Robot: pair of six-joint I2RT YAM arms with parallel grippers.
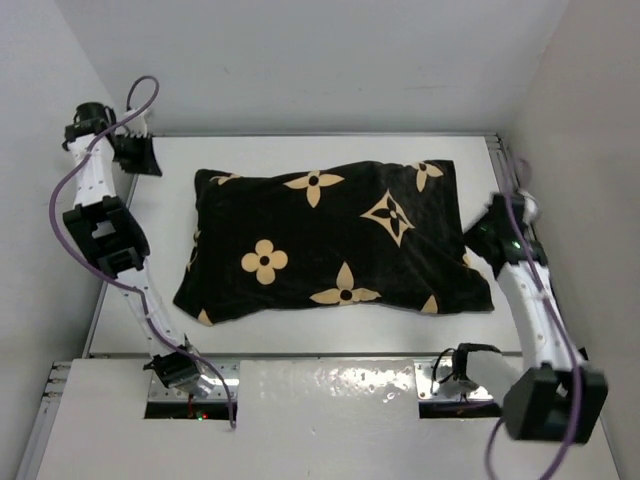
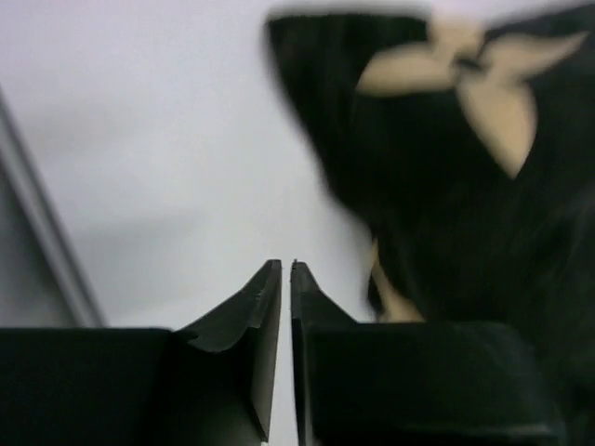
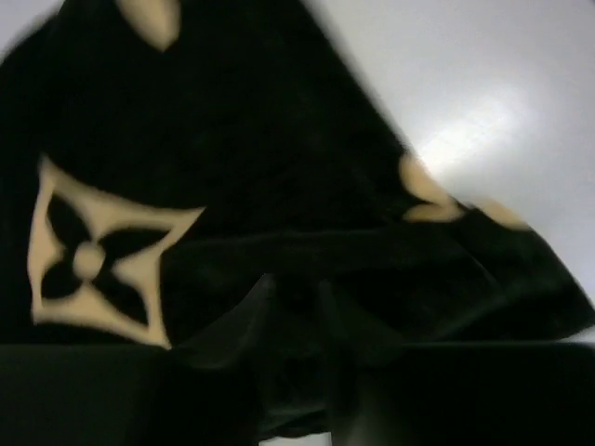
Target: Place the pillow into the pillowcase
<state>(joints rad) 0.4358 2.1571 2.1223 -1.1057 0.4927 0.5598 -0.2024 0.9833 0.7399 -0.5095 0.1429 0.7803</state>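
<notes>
So the pillowcase [image 1: 330, 240] lies puffed up mid-table [image 1: 160, 300], long axis running left to right. No bare pillow shows anywhere, so I'd guess it's all inside. The right fingers [image 1: 492, 235] are right at the case's right end, above the black plush, and I can't tell if they're pinching it or not. The left fingers [image 2: 275, 279] are pressed nearly together on nothing, off the far-left corner and apart from it. The right arm's clearly nearer.
</notes>
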